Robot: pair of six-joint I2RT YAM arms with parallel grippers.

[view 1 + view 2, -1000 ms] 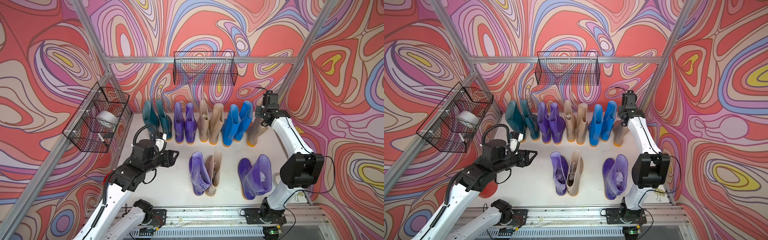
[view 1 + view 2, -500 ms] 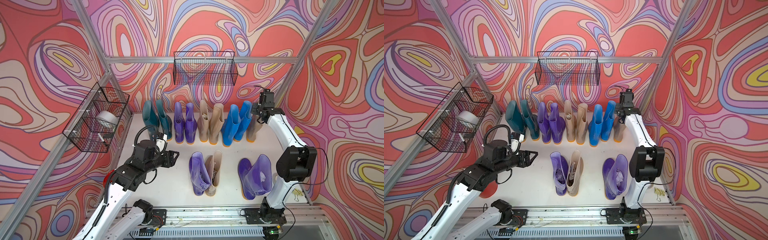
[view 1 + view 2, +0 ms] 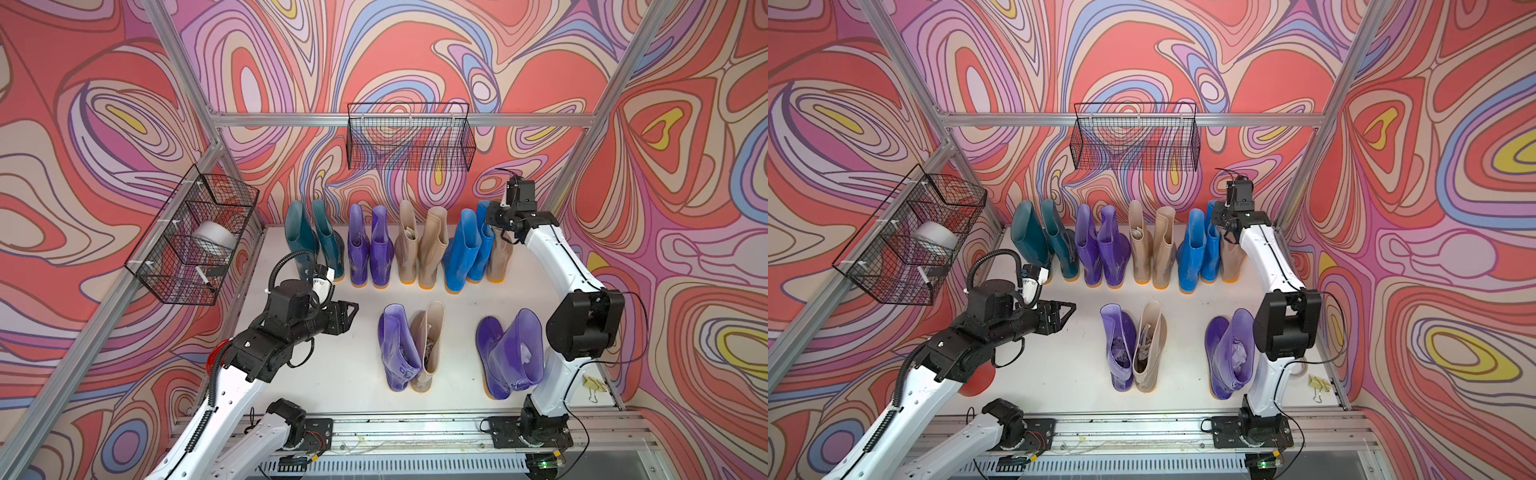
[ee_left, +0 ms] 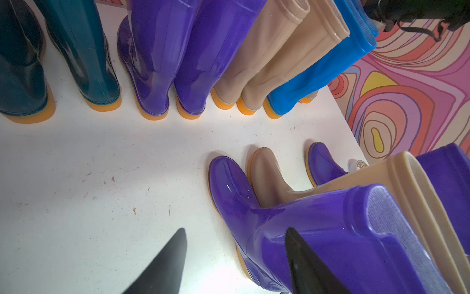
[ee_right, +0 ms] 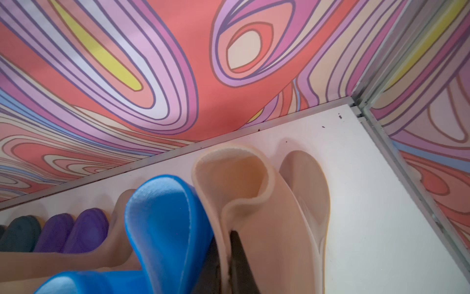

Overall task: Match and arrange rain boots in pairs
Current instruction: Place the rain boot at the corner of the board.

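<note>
Matched: teal pair, purple pair, beige pair and blue pair, in the back row.
Held: right gripper clamped on the collar of the lone beige boot, just beside the blue pair.
Idle: left gripper, jaws apart and empty, over the table.
Unsorted: front purple boot against front beige boot, a mismatch.
Front right: one purple boot, unpaired.

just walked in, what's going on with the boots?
Pairing rain boots. The right gripper is shut on the cuff of a beige boot at the back row's end, beside the blue pair. The left gripper hangs open above the table, empty. In front, a purple boot and a second beige boot stand mismatched, next to a lone purple one.
</note>
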